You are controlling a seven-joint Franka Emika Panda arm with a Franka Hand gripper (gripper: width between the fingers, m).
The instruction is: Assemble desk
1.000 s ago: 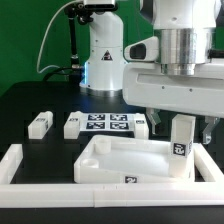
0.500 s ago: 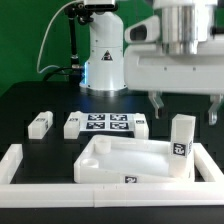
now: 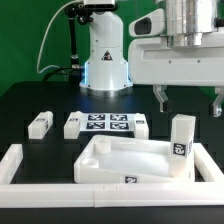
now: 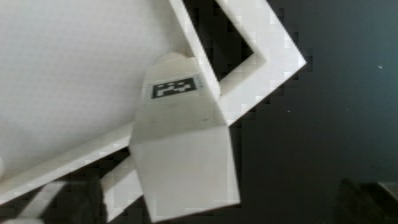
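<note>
The white rimmed tabletop (image 3: pixel 120 158) lies inside the border wall. One white leg block (image 3: pixel 182 136) stands upright at its corner on the exterior view's right, tag facing forward. My gripper (image 3: pixel 189 102) hangs open and empty above that leg, its fingers (image 3: pixel 160 99) clear of the leg's top. Three other leg blocks lie on the black table: one apart on the exterior view's left (image 3: pixel 39 124) and one at each end of the marker board (image 3: pixel 72 125) (image 3: pixel 141 125). The wrist view looks down on the standing leg (image 4: pixel 178 130) and the tabletop (image 4: pixel 71 70).
The marker board (image 3: pixel 105 124) lies flat behind the tabletop. The low white border wall (image 3: pixel 18 166) runs around the front and sides. A white robot base (image 3: pixel 104 55) stands at the back, with a green backdrop behind it.
My gripper has risen straight up from around the upright leg. The leg stays standing on the tabletop corner. Nothing else has moved.
</note>
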